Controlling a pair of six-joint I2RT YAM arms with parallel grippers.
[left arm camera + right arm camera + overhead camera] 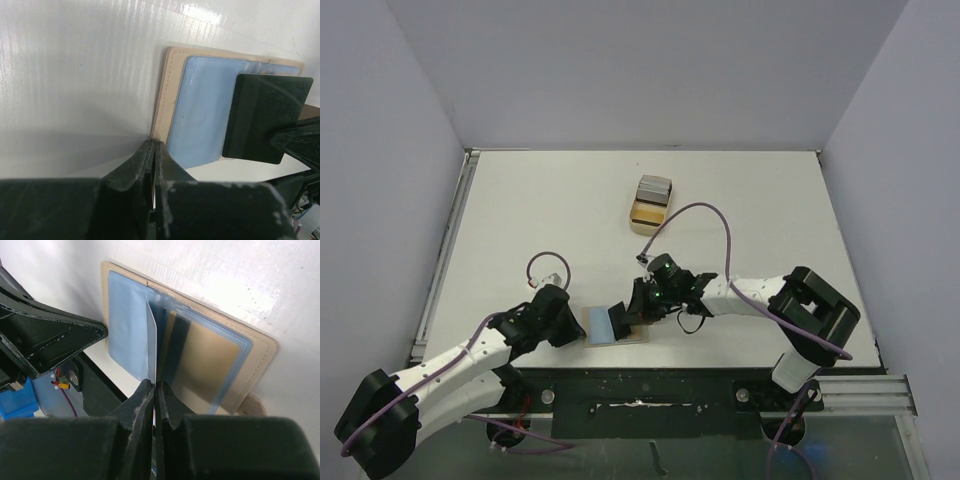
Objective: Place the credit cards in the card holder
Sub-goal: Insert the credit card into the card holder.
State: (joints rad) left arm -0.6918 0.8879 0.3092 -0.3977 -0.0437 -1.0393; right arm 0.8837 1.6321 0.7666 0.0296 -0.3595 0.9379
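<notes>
Holder (262, 347): lay open and flat on the table (520, 220), close to the near edge between the two arms, blue lining and clear pockets facing up, strap tab (252, 405) sticking out at one side.
Card (265, 117): stood on edge over the holder's middle, lower edge at a clear pocket. It looked dark from the left wrist and showed as a thin pale line from the right wrist.
Why upright: probably so the edge could find the pocket mouth and slide in. Whether it had entered the pocket could not be told.
Right pincer (153, 385): jaws together, clamped on the card's upper end, touching nothing else.
Left pincer (152, 146): jaws together, pinching the holder's tan corner between the tips.
Why there: likely to pin the holder so a pushed card would not shove it across the table.
Tray (642, 226): sat well apart, toward the far side.
Other cards (655, 187): grey ones lay in the tray, waiting.
</notes>
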